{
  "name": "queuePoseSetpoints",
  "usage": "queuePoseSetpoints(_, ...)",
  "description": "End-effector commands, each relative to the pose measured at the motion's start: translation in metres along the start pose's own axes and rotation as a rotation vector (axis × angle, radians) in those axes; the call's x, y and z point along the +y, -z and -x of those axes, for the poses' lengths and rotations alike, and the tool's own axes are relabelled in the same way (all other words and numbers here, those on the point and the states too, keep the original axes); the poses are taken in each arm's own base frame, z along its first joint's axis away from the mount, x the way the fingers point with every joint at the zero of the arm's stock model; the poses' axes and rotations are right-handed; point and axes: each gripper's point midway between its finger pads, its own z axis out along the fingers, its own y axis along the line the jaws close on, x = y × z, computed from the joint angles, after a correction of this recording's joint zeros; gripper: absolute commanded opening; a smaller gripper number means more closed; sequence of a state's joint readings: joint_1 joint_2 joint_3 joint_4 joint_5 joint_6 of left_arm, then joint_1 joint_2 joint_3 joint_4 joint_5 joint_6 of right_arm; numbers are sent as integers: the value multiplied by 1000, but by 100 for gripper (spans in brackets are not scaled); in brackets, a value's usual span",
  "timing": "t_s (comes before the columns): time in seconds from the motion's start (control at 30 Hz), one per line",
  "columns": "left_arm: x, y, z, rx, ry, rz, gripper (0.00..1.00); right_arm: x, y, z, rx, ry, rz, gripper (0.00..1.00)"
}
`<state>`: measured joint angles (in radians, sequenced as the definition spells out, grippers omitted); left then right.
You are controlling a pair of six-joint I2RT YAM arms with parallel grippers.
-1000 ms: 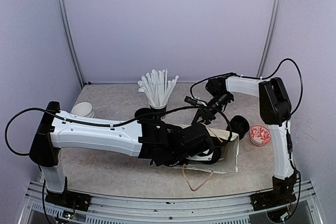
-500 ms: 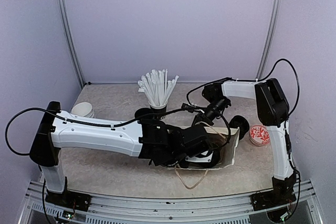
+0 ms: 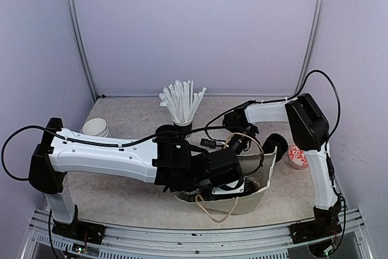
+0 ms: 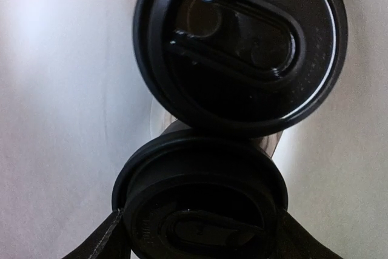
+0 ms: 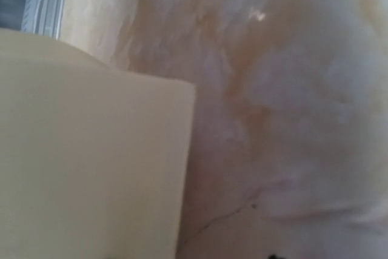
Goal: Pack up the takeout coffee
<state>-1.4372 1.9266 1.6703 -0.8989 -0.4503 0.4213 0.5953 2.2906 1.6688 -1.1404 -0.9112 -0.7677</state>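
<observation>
A cream paper bag (image 3: pixel 257 195) stands tilted at the table's middle, mouth up. My left gripper (image 3: pixel 233 181) reaches down into it. In the left wrist view its fingers (image 4: pixel 100 244) sit either side of a takeout coffee cup's black lid (image 4: pixel 200 192), shut on that cup. A second takeout coffee cup (image 4: pixel 242 47) with a black lid rests just beyond it against the bag's white inner wall (image 4: pixel 60 119). My right gripper (image 3: pixel 237 144) is at the bag's far rim, inside the rope handle loop (image 3: pixel 251 139). Its fingers do not show in the right wrist view, which shows only the bag's outer wall (image 5: pixel 91 150) and the tabletop.
A black cup of white straws (image 3: pixel 182 106) stands behind the bag. A white bowl (image 3: pixel 96 127) is at the far left. A dark mug (image 3: pixel 277 145) and a red-patterned dish (image 3: pixel 300 156) lie right of the bag, beside the right arm. A second rope handle (image 3: pixel 218 210) hangs toward the front edge.
The bag has tilted and shifted nearer. My right gripper moved left and nearer with the bag's rim. The left gripper stayed inside on the cup.
</observation>
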Motion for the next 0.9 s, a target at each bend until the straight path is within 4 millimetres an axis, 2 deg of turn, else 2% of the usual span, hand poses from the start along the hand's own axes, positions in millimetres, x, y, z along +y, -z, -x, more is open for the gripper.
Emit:
queuePoseSetpoints(0.0, -23, 6, 1, -15, 89, -157, 62, 11, 13, 3, 13, 19, -24, 53)
queuePoseSetpoints(0.1, -26, 5, 4, -24, 106, -189, 62, 2, 35, 7, 10, 30, -88, 62)
queuePoseSetpoints(0.23, -25, 3, 6, -32, 135, -219, 62, -10, 76, 21, -35, 39, -169, 64)
queuePoseSetpoints(0.33, -31, 0, 8, -40, 152, -267, 62, -11, 105, 30, -78, 62, -220, 65)
queuePoseSetpoints(0.5, -25, -7, 11, -39, 173, -275, 62, -5, 139, 32, -123, 95, -286, 66)
queuePoseSetpoints(0.67, -30, -20, 9, -14, 178, -304, 61, 7, 158, 28, -137, 125, -307, 66)
queuePoseSetpoints(0.87, -39, -34, 5, 17, 191, -342, 60, 21, 161, 22, -144, 149, -304, 66)
